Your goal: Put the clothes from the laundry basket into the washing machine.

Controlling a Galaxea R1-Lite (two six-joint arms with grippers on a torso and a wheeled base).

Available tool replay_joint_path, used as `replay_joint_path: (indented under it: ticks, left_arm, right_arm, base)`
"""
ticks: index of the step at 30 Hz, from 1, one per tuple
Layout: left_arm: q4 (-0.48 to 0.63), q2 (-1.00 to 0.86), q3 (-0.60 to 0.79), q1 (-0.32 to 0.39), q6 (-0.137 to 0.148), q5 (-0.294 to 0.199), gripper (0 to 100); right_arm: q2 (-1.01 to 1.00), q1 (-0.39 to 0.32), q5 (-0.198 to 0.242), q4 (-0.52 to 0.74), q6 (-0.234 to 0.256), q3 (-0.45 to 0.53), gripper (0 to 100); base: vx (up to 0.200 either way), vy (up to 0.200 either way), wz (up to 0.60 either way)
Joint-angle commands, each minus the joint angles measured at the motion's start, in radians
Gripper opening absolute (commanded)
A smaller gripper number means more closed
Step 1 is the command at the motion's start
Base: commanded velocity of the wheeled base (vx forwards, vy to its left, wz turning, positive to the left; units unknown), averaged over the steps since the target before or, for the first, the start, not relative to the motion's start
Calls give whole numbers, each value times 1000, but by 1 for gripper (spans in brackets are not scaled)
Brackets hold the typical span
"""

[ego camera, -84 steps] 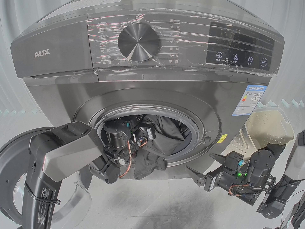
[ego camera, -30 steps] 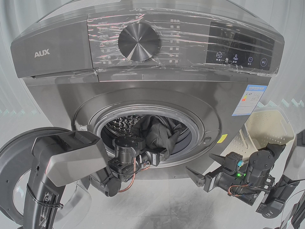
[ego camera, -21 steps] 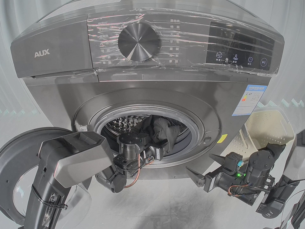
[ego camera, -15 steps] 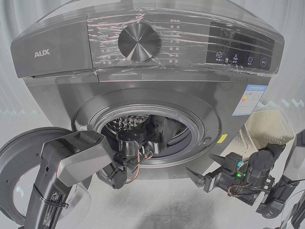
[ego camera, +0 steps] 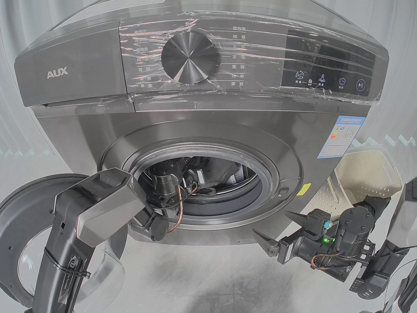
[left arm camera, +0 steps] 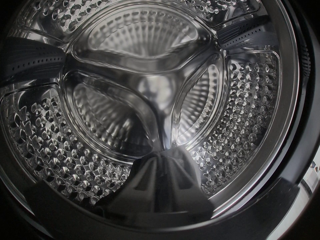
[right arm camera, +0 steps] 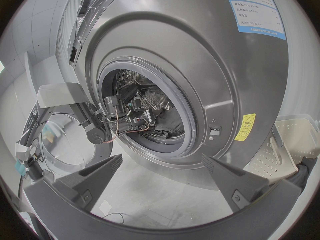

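Brushed grey washing machine (ego camera: pixel 208 122) with a round porthole, door (ego camera: pixel 17 222) swung out at 8 o'clock. The dark, floppy clothes (right arm camera: pixel 166 122) are slumped low inside the opening, best seen from the right wrist cam. The left wrist cam gets the shiny dimpled steel drum (left arm camera: pixel 143 34), and the left tool (left arm camera: pixel 164 154) looks pressed together. Right tool (ego camera: pixel 273 223) is spread wide outside at 5 o'clock, next to the cream perforated plastic laundry basket (ego camera: pixel 369 174)

We see a brushed grey washing machine (ego camera: pixel 78 127), its silver drum (left arm camera: pixel 240 110) embossed with dimples, a garment (right arm camera: pixel 168 122) that looks black, and a cream laundry basket (ego camera: pixel 369 174) with perforated walls.
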Motion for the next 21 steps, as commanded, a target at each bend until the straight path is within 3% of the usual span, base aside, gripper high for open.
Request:
replay_joint_path:
  ticks: [1, 9, 13, 16, 21]
  left_arm:
    - [-16, 0, 21, -10, -4, 1, 100]
    - [-11, -36, 164, -55, 6, -18, 100]
    - [-18, -34, 220, -62, 25, -39, 100]
    - [-18, -26, 237, -58, 43, -50, 100]
    - [-13, 6, 220, -49, 49, -49, 100]
  right_arm:
    - [1, 1, 0, 0, 0, 2, 100]
    - [3, -1, 0, 0, 0, 3, 100]
    - [15, 1, 0, 0, 0, 2, 100]
    - [15, 1, 2, 0, 0, 2, 100]
    - [15, 1, 2, 0, 0, 2, 100]
  base:
    - [0, 0, 0]
    - [0, 0, 0]
    - [0, 0, 0]
    - [0, 0, 0]
    - [0, 0, 0]
